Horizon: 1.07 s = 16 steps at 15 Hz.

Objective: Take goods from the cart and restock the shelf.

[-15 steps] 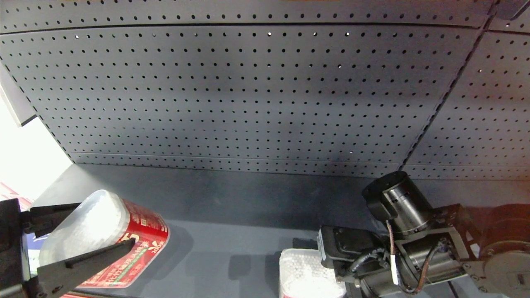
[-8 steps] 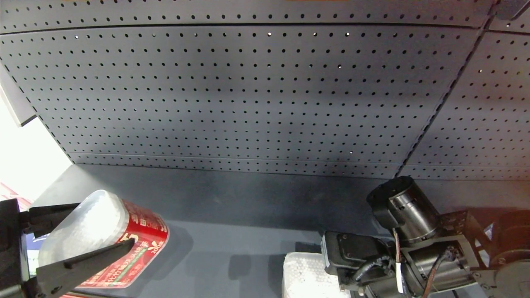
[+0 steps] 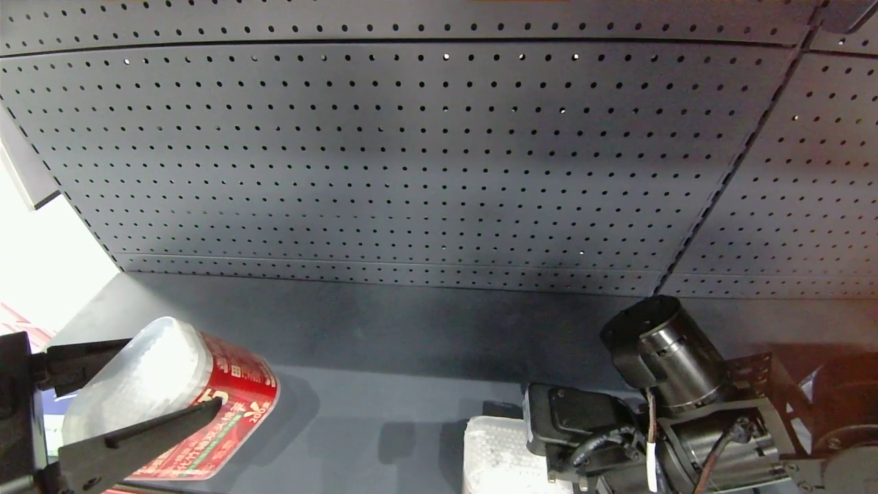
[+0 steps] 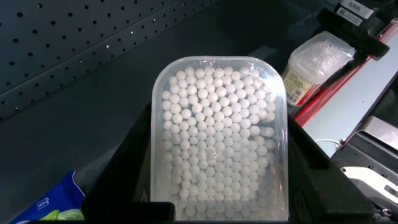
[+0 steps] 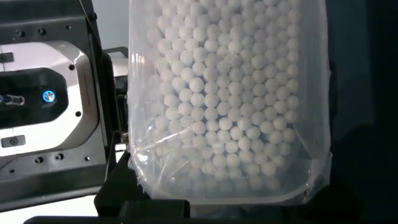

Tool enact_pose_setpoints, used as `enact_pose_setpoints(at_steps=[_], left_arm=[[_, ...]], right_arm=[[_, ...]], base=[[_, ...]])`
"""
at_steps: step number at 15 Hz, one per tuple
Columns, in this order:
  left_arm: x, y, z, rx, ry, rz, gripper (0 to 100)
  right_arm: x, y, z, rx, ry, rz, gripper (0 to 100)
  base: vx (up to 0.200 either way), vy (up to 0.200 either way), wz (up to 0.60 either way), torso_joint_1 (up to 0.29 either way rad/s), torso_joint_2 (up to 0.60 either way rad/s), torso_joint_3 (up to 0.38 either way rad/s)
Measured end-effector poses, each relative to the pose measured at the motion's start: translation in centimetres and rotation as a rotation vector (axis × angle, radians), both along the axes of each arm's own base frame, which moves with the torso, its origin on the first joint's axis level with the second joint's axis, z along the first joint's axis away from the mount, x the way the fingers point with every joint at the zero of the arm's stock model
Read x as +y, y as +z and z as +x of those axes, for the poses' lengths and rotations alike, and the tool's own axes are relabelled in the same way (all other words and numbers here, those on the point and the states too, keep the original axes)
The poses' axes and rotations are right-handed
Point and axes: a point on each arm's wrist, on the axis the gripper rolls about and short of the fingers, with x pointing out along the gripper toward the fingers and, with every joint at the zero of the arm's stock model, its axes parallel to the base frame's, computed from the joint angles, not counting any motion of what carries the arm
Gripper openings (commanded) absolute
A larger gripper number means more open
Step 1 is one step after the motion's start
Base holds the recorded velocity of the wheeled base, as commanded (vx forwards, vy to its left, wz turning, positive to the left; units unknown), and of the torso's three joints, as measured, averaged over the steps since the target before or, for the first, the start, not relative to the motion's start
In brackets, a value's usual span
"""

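Note:
My left gripper is shut on a clear tub of white beads with a red label. It holds the tub tilted just above the left end of the dark grey shelf board. In the left wrist view the tub's beaded base sits between the two black fingers. A second bead tub is at the shelf's front edge under my right wrist. My right gripper is shut on that tub.
A perforated grey back panel rises behind the shelf, with a vertical divider on the right. A blue packet lies beside the left gripper. A red price rail runs along the shelf's front edge.
The right wrist drifted slightly right with its tub, then came back left. The left tub dipped a little.

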Motion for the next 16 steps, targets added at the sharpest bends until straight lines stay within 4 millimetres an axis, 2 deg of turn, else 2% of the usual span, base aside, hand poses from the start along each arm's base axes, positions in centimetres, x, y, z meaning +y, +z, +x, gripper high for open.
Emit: enact_pose_setpoints(at_steps=[12,13,16], left_arm=[[0.01,-0.39,-0.02,0.012,0.000,0.003,0],[0.01,-0.45,-0.03,0.015,0.000,0.004,0],[0.01,-0.48,-0.03,0.016,0.000,0.004,0]], right_arm=[[0.22,-0.11,-0.29,0.003,0.010,-0.004,0],[0.22,-0.10,-0.28,0.004,0.007,-0.003,100],[0.31,0.13,-0.18,0.011,-0.010,0.007,100]], base=[[0.000,0.000,0.00,0.000,0.00,0.000],[0.000,0.000,0.00,0.000,0.00,0.000],[0.000,0.000,0.00,0.000,0.00,0.000]])
